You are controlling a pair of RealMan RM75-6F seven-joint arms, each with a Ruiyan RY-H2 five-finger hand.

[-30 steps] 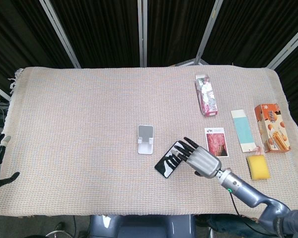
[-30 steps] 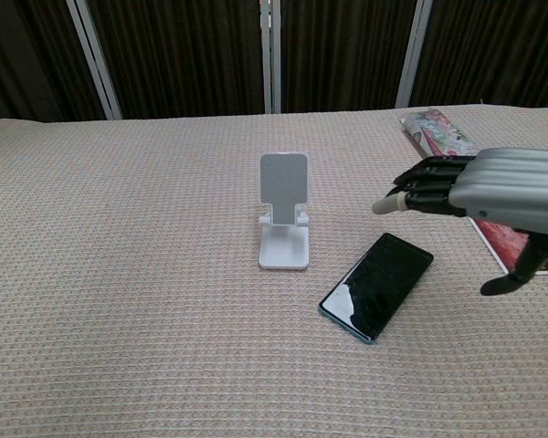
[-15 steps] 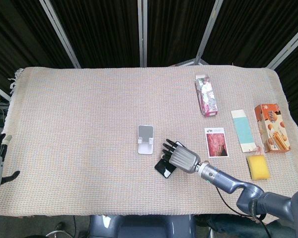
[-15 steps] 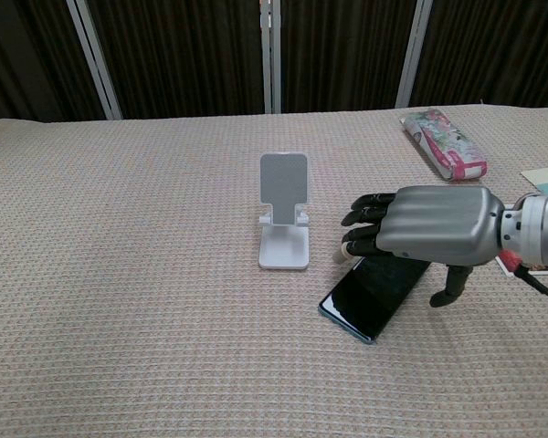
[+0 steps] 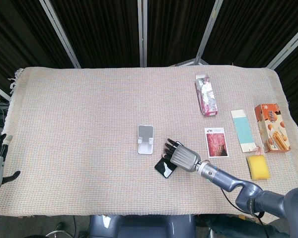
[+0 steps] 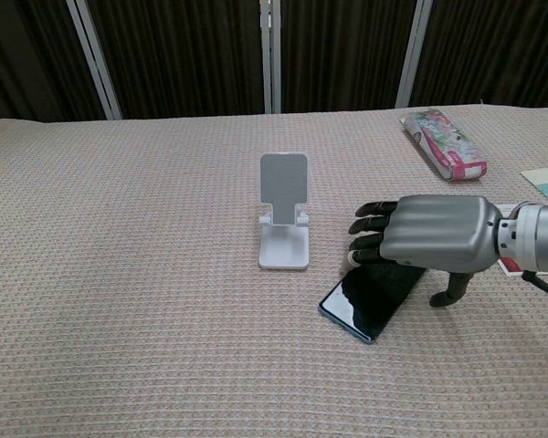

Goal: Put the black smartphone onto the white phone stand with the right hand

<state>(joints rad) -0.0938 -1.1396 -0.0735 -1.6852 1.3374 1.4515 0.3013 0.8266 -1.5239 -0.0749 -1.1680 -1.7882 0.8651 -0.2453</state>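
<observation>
Smartphone [image 6: 373, 297] lies on woven cloth [image 6: 119, 274], dark curtains [image 5: 104, 29] behind.

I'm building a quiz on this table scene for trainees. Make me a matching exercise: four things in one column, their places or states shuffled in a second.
Things:
1. black smartphone
2. white phone stand
3. yellow sponge
4. right hand

Places or states:
A. near the table's right edge
B. flat on the cloth
C. over the phone's far end
D. upright, nothing on it

Pairs: 1-B, 2-D, 3-A, 4-C

A floral box [image 5: 206, 94] lies at two o'clock on the woven cloth [image 5: 79, 109]; a yellow sponge [image 5: 258, 166], snack box [image 5: 272, 127], blue card [image 5: 243, 130] and red card [image 5: 217, 142] cluster near four o'clock.
</observation>
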